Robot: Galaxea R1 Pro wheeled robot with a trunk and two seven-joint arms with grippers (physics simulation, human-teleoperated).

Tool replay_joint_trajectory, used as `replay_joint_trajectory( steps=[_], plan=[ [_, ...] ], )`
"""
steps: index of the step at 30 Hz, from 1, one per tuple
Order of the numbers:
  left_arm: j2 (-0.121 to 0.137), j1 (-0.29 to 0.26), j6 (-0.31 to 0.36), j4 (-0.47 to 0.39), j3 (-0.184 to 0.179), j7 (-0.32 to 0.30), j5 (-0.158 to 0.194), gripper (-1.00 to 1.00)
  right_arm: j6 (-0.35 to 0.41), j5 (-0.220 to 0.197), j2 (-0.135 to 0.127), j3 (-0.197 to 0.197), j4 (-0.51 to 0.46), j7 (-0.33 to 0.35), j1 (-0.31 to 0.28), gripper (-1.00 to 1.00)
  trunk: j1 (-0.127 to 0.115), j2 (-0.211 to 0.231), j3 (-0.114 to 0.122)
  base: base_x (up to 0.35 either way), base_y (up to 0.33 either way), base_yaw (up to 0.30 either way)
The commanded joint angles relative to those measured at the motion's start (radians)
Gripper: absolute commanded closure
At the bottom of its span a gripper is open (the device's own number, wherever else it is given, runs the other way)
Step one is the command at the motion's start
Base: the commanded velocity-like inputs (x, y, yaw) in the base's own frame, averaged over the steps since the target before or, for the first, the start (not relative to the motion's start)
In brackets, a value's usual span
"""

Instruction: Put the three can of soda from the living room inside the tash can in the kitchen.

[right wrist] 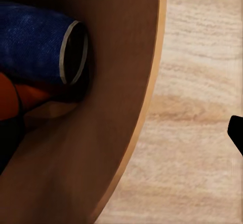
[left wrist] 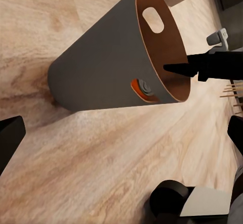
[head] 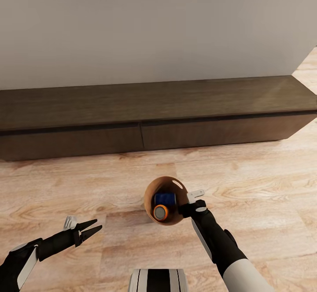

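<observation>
— Bucket-shaped bin point(head: 154, 195), brown inside and dark grey outside, stands on the plank floor with the open right claw around its thin rim. Light, stiff, probably slippery.

— A blue can point(right wrist: 35, 46) is seen close inside; the left claw point(head: 90, 230) is spread, empty.

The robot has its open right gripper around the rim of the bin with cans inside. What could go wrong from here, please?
1. The right gripper pinches only one side of the bin rim, so the bin may slip or swing when the robot moves.
2. In the left wrist view the bin looks tilted; the orange can and blue can lie loose inside and might roll out.
</observation>
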Motion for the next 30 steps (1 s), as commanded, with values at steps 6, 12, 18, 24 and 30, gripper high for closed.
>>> replay_joint_trajectory(
  steps=[6,12,18,24,30],
  plan=[
    [0.0,0.0,0.0,0.0,0.0,0.0,0.0,-1.0,0.0,0.0,0.0,0.0,0.0,0.0,0.0,-1.0,0.0,0.0,0.0,0.0,0.0,0.0],
    [0.0,0.0,0.0,0.0,0.0,0.001,0.0,-1.0,0.0,0.0,0.0,0.0,0.0,0.0,0.0,-1.0,-0.008,0.014,0.006,0.0,0.0,0.0],
    [0.0,0.0,0.001,0.0,0.0,0.001,0.0,-1.0,0.0,0.0,0.0,0.0,0.0,0.0,0.0,-1.0,-0.023,0.042,0.019,0.0,0.0,0.0],
    [0.0,0.0,0.0,0.0,0.0,0.001,0.001,-1.0,0.0,0.0,0.0,0.0,0.0,0.0,0.0,-1.0,-0.023,0.042,0.019,0.0,0.0,0.0],
    [0.0,0.0,0.0,0.0,0.0,0.001,0.001,-1.0,0.0,0.0,0.0,0.0,0.0,0.0,0.0,-1.0,-0.027,0.049,0.022,0.0,0.0,0.0]
  ],
)
